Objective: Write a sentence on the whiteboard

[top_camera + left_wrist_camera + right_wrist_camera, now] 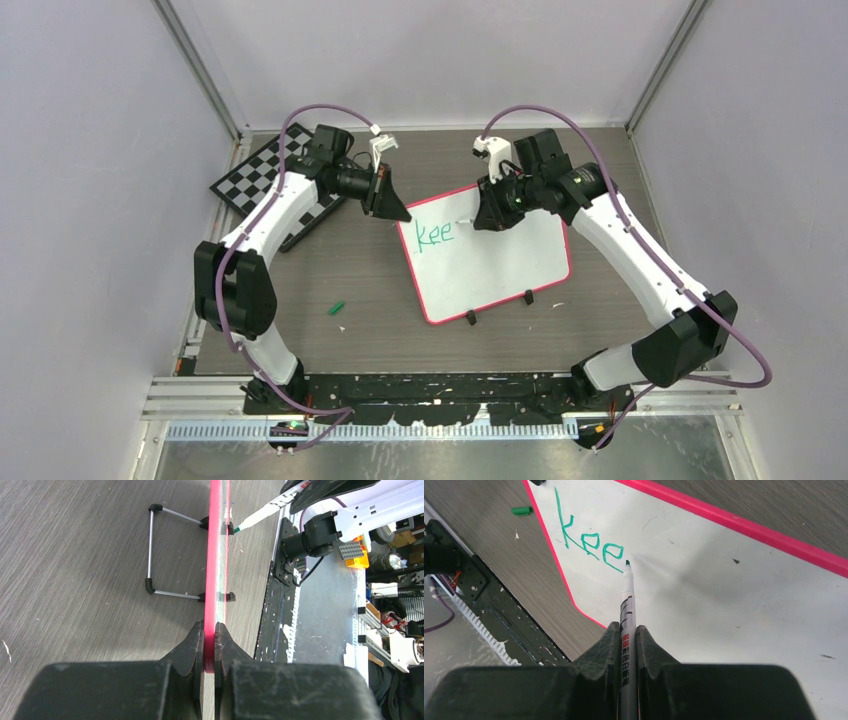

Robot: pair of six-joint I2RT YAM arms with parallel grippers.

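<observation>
The whiteboard (500, 265) with a red-pink rim stands tilted on its black feet mid-table. Green lettering "kee" (435, 234) is on its upper left; it also shows in the right wrist view (591, 542). My left gripper (392, 205) is shut on the board's top left rim (210, 630). My right gripper (485, 215) is shut on a white marker (627, 610), its green tip just right of the last "e". The marker tip also shows in the left wrist view (240, 528).
A black-and-white chessboard (262, 175) lies at the back left, under my left arm. A green marker cap (337, 307) lies on the table left of the whiteboard, also in the right wrist view (522, 510). Wire stand legs (150, 550) brace the board's back.
</observation>
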